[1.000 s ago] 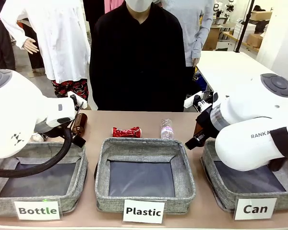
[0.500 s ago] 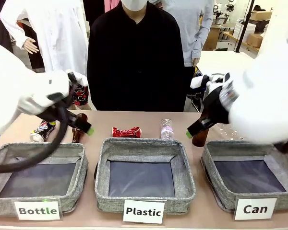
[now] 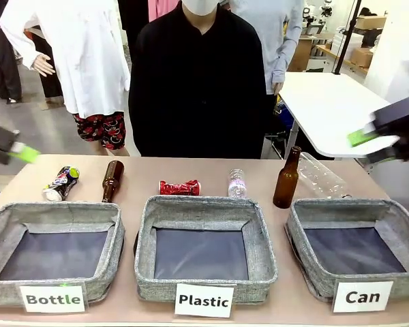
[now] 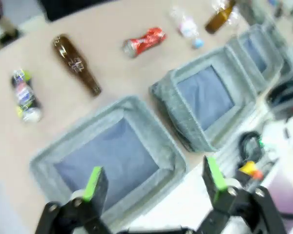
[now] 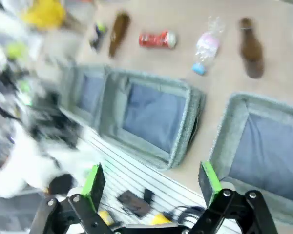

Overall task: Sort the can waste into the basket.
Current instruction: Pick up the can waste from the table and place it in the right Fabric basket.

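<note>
On the tan table (image 3: 204,174), the grey "Can" basket (image 3: 341,204) sits at the robot's right, its dark bottom bare. Above the table, the left gripper (image 4: 151,178) and right gripper (image 5: 151,179) both gape wide, grasping nothing (wrist views blurred). The 2 cans lie outside it: red can (image 3: 180,187) behind the "Plastic" basket (image 3: 204,204), dark can (image 3: 60,184) behind the "Bottle" basket (image 3: 54,210).
</note>
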`<state>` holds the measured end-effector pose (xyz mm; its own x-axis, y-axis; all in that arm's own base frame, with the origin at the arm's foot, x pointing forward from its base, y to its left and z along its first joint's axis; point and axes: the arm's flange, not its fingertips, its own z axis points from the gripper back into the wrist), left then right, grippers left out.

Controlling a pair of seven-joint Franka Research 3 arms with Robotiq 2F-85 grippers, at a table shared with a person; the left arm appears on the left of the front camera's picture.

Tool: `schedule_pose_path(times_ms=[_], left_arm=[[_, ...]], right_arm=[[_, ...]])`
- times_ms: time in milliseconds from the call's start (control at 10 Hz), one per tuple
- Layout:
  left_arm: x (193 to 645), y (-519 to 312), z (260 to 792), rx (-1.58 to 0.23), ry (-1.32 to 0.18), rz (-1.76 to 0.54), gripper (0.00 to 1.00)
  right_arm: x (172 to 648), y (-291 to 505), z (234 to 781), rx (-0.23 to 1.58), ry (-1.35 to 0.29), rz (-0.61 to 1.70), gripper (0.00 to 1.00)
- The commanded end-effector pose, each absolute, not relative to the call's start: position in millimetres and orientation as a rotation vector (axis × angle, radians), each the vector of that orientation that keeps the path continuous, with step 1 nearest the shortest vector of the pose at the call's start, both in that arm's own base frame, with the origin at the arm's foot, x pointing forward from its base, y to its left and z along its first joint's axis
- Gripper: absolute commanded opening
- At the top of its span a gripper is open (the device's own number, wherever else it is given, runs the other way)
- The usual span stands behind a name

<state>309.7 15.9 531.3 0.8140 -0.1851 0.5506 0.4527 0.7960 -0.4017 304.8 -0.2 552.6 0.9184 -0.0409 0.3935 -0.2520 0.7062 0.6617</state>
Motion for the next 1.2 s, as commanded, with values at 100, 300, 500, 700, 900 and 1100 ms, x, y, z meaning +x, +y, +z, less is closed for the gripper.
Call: schedule_pose_path(times_ms=[100, 300, 500, 700, 900, 1100], left_arm=[[320.3, 124.3, 466.9, -0.854, -0.600, 0.081, 1.00], [318.5, 186.6, 429.8, -1.046, -0.710, 0.296, 1.00], [300.0, 193.8, 440.3, -0.947, -0.608, 0.257, 1.00], [300.0, 193.8, 440.3, -0.947, -0.608, 0.257, 1.00], [300.0, 193.8, 440.3, -0.947, -0.608, 0.257, 1.00], [300.0, 193.8, 440.3, -0.947, -0.608, 0.257, 1.00]], right_arm=[[294.8, -113.8, 469.0, 1.100, -0.468, -0.211, 1.00], [284.3, -160.5, 432.7, 1.208, -0.512, -0.396, 1.00], [293.6, -165.7, 420.4, 1.053, -0.554, -0.522, 1.00], [291.9, -206.1, 444.4, 1.181, -0.503, -0.465, 1.00], [291.9, -206.1, 444.4, 1.181, -0.503, -0.465, 1.00], [291.9, -206.1, 444.4, 1.181, -0.503, -0.465, 1.00]])
